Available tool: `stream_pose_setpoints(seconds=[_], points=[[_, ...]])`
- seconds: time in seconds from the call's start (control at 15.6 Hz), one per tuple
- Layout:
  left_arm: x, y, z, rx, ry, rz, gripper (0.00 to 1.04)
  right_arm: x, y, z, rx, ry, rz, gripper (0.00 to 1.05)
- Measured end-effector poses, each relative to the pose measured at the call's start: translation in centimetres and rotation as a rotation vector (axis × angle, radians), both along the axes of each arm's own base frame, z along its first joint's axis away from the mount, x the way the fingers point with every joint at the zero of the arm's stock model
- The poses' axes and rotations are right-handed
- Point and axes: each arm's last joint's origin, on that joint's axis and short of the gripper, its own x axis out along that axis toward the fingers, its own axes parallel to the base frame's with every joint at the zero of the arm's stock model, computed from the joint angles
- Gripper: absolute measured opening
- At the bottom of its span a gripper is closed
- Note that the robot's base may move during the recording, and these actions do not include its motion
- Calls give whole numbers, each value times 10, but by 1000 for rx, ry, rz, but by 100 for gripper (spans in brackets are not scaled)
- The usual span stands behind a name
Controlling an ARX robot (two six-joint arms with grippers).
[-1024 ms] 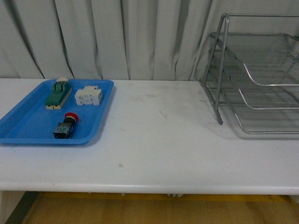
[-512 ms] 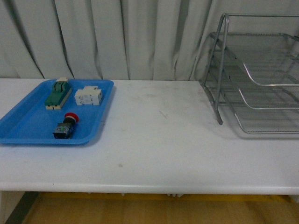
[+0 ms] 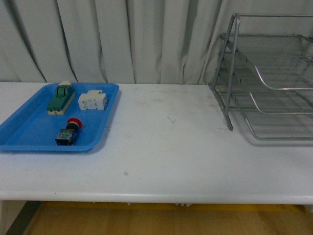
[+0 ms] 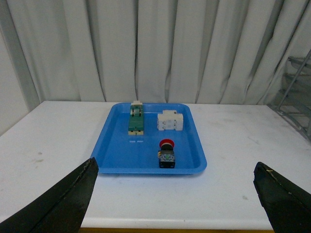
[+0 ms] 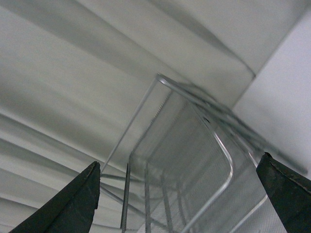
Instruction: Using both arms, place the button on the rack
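Only the right gripper has moved from a moment ago. The button (image 3: 70, 131) is still lying in the blue tray (image 3: 29, 134), far from the rack (image 3: 274, 83). The left gripper (image 4: 175, 184) is gaping wide toward it. The right gripper (image 5: 178, 184) is gaping wide by the rack. The job is only just starting.

Lab-like test setup: bare white tabletop (image 3: 166, 161), pleated white curtain backdrop (image 3: 122, 39), flat blue plastic tray (image 3: 29, 133) of small electrical components (image 3: 93, 101), silver wire-mesh three-tier rack (image 3: 264, 54), wood floor (image 3: 146, 220) below.
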Motion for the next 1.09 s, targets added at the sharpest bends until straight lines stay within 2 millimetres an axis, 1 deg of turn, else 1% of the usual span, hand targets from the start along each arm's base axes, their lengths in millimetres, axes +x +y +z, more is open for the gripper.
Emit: stream_pose_setpoints(seconds=[0.06,0.13,0.38,0.45,0.51,0.58,0.64,0.7,0.83,0.96,1.09], points=[[0,0,0,0,0,0,98,8,-5,-27,144,31,16,98],[0,0,0,0,0,0,98,13,-8,-47,246,51,22,98],[0,0,0,0,0,0,98,25,-4,-70,366,58,49,98],[0,0,0,0,0,0,98,31,4,-79,408,71,71,98],[0,0,0,0,0,0,98,36,13,-86,430,72,99,98],[0,0,0,0,0,0,98,41,20,-88,441,62,126,98],[0,0,0,0,0,0,98,47,32,-93,446,66,164,98],[0,0,0,0,0,0,98,50,38,-102,462,82,177,98],[0,0,0,0,0,0,98,51,48,-120,505,135,182,98],[0,0,0,0,0,0,98,52,55,-127,519,160,201,98],[0,0,0,0,0,0,98,57,60,-131,506,166,216,98]])
